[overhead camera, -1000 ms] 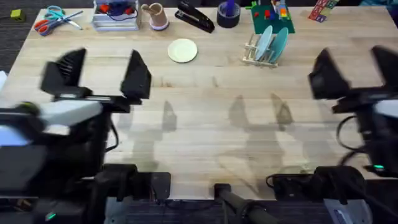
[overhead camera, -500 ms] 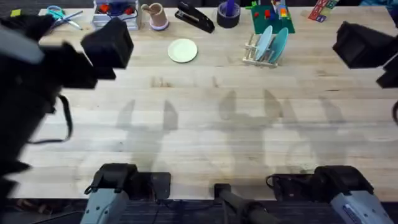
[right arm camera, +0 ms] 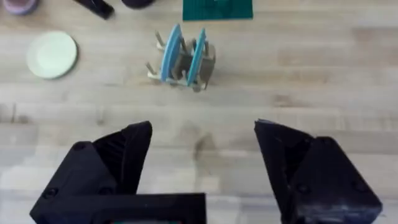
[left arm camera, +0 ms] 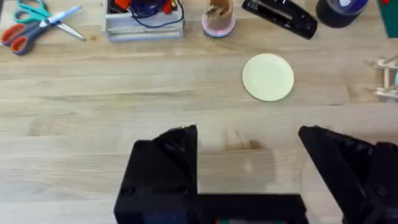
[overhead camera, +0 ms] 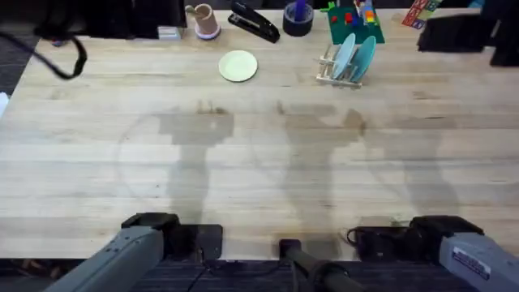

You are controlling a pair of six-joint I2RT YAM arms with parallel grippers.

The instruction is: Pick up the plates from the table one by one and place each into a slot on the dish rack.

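With both arms raised high near the far edge of the table [overhead camera: 259, 170], neither tool carries anything: the left tool [left arm camera: 247, 163] has its fingers spread wide over bare planks, and the right tool [right arm camera: 203, 163] is spread just as wide. From the left tool, the cream plate [left arm camera: 268, 76] lies flat ahead toward the far edge, slightly off to the rack side of the gap between its fingers, nothing in between. From the right tool, the dish rack [right arm camera: 181, 60] sits ahead and slightly toward the left arm's side, with the light blue plate [right arm camera: 170, 45] and the teal plate [right arm camera: 198, 48] already standing on edge between the pegs, side by side; the cream plate shows well off to that side in that view. Overhead, cream plate and rack are clearly apart, plate on the left arm's side, rack toward the right. Judgement: two plates done, one left; the left arm is the better placed for the pick. The plate is round, so no long axis to align to; being flat on the wood, it likely needs a rim grab from above. The stapler [overhead camera: 254, 21] and cup [overhead camera: 203, 20] sit just beyond it, near the far edge.
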